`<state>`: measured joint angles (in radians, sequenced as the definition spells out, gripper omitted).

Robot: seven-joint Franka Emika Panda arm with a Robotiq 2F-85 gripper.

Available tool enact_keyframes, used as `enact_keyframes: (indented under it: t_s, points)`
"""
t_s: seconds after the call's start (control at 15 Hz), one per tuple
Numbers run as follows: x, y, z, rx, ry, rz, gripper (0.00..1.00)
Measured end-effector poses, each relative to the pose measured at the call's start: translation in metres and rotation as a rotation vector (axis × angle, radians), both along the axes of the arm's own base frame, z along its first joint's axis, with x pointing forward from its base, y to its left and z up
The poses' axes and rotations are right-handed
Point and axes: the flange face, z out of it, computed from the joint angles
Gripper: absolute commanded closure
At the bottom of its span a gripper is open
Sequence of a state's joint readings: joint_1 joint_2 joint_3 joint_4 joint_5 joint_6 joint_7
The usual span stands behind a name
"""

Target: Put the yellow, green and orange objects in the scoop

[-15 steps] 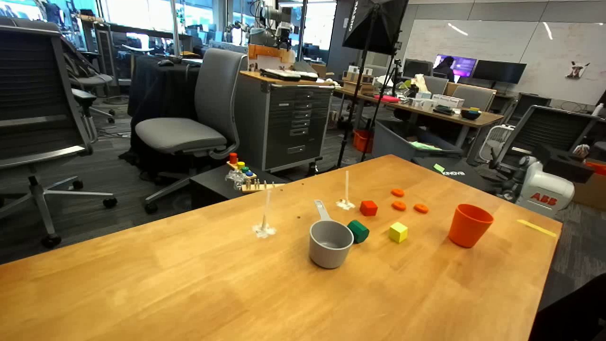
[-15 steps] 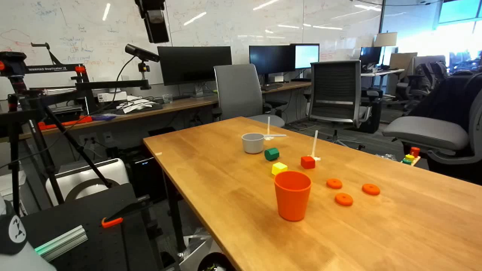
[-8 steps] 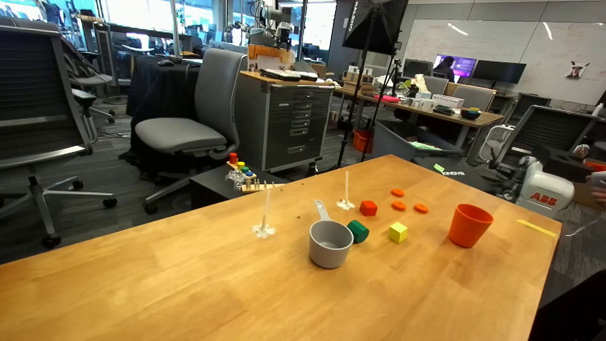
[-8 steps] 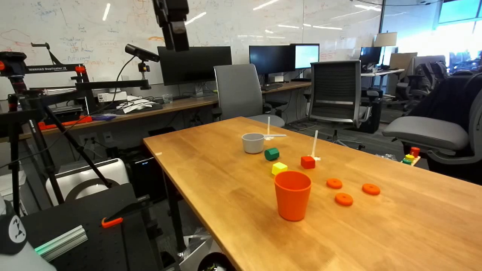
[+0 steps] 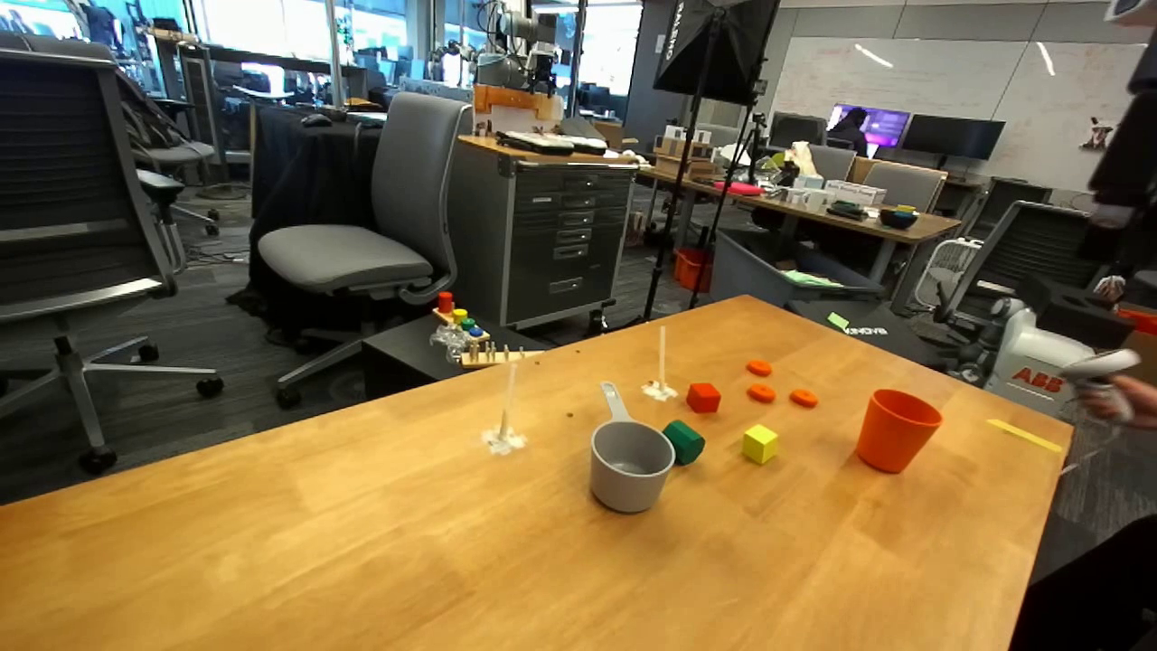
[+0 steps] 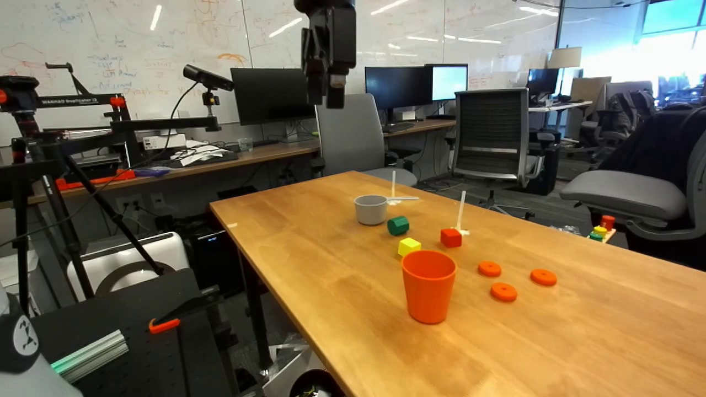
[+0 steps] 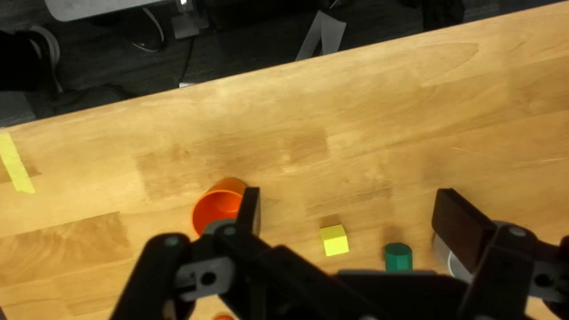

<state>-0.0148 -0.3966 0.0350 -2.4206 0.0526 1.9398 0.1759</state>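
Likely the approach to a pick, nothing seen in the scoop (image 5: 624, 485) yet.
The gripper (image 7: 349, 213) hangs well above the scoop's level, jaws wide apart and holding nothing. The green block (image 5: 684, 442) lies just beside the scoop, the yellow cube (image 5: 760, 444) farther from it, the 3 orange discs (image 5: 761, 393) farthest of these. The next move probably calls for lowering over 1 piece, perhaps the yellow cube, with the jaws squared to its sides.

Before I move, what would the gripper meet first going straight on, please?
Pointing down, the gripper would probably meet the wooden tabletop by the yellow cube, or that cube; depth is unclear.
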Motion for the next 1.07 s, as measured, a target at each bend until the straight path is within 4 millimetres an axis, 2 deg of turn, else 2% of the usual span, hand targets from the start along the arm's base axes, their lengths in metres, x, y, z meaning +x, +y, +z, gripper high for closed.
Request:
enact_keyframes:
  t_s: [0.2,0.47,0.6,0.8,1.07]
  points:
    - [0.031,0.0,-0.018,-0.005,0.049,-0.03,0.0]
    - [0.037,0.0,-0.021,-0.004,0.061,-0.028,0.0]
    - [0.046,-0.005,-0.031,0.004,0.079,-0.026,0.0]
    - [0.084,-0.008,-0.059,0.024,0.129,-0.023,0.0]
    - [0.145,0.008,-0.112,0.049,0.195,-0.011,0.0]
